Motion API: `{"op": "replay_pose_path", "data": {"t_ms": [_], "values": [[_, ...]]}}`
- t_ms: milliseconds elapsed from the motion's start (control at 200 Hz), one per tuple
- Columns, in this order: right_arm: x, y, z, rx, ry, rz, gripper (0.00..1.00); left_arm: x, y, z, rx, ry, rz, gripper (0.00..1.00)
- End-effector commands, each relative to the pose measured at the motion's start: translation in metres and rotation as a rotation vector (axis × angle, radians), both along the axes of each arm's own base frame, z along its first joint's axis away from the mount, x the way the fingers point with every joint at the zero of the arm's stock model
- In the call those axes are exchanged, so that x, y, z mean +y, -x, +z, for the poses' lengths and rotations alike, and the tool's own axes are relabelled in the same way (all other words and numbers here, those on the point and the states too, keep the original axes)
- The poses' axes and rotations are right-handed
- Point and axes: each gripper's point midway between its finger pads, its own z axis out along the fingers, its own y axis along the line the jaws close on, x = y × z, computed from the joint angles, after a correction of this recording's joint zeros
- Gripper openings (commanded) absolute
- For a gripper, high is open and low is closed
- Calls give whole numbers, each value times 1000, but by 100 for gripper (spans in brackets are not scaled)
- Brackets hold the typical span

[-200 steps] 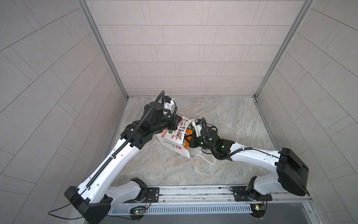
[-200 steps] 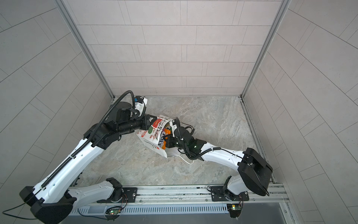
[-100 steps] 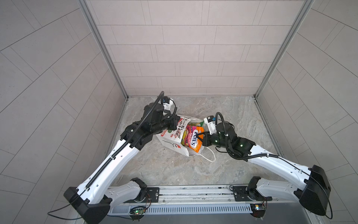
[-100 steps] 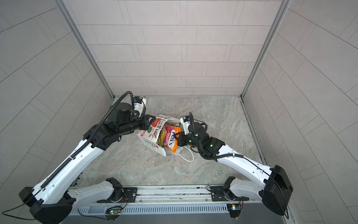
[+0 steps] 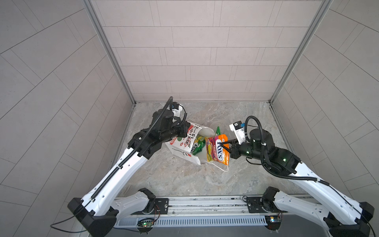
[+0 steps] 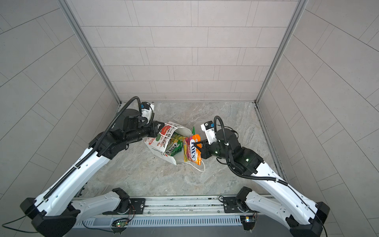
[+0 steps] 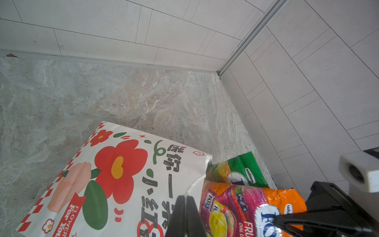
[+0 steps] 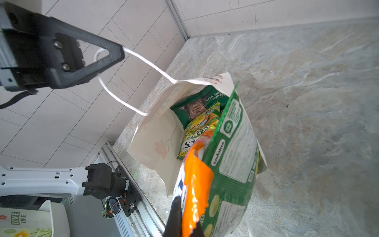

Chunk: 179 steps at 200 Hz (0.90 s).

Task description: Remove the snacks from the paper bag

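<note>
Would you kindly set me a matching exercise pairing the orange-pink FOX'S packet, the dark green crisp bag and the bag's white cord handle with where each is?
1. orange-pink FOX'S packet
2. dark green crisp bag
3. white cord handle

A. deep inside the paper bag
B. pinched by the left gripper
C. pinched by the right gripper

Pairs: 1-C, 2-A, 3-B.

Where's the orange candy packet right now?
In both top views the orange packet sits mid-scene, pinched in the right gripper, right at the open mouth of the paper bag, on the bag's right side.
</note>
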Motion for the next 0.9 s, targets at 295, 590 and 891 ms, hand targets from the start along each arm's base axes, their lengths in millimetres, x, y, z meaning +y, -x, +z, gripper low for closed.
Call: {"op": "replay_pose_path", "data": {"t_ms": [295,590,891], "values": [[15,-14,26,-43,-100,33,0,-1,4,7,-32,43,-4,0],[45,-16,35,-13,-204,143,0,-4,-3,15,-43,86,18,0],[68,-43,32,-24,-273,138,0,-13,-7,27,-38,150,7,0]]}}
